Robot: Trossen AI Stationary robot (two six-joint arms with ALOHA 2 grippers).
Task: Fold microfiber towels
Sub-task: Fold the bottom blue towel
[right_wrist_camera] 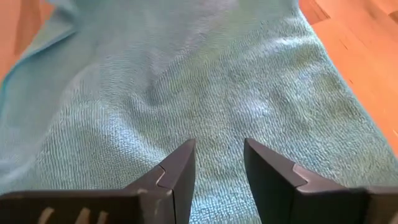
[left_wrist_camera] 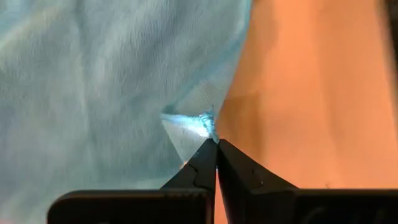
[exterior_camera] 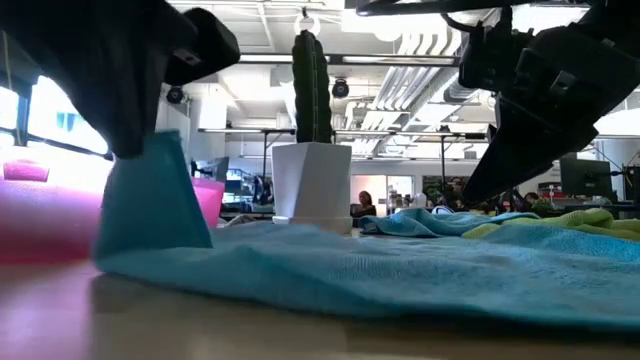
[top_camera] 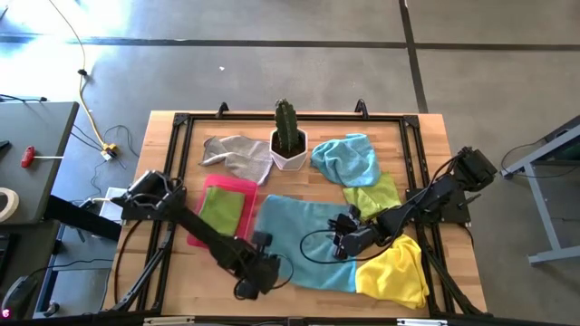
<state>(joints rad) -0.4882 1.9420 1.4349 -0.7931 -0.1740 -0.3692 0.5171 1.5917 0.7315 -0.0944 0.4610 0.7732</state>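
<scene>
A light blue microfiber towel [top_camera: 308, 237] lies spread on the wooden table near its front edge. My left gripper [left_wrist_camera: 216, 144] is shut on its near left corner, which stands up as a small tent [exterior_camera: 150, 205] in the low view. My right gripper [right_wrist_camera: 217, 149] hovers open over the towel's right part [right_wrist_camera: 205, 81], fingers slanting down. A yellow towel [top_camera: 394, 272] lies at the near right. A lime green one [top_camera: 373, 195] and a second blue one [top_camera: 349, 158] lie behind it, and a grey one [top_camera: 236, 154] at the far left. My left gripper pinches the blue towel's near left corner [left_wrist_camera: 204, 121] between its two fingertips, coming from above and pointing steeply down. The corner is raised off the table while the rest of the towel [exterior_camera: 400, 270] lies flat. My right gripper: I cannot tell whether its fingers touch the towel.
A cactus in a white pot [top_camera: 290, 140] stands at the far middle. A pink tray [top_camera: 237, 186] at the left holds a green cloth [top_camera: 220, 210]. A black frame [top_camera: 181, 122] runs along the table's edges. Bare wood shows at the near left [top_camera: 181, 281].
</scene>
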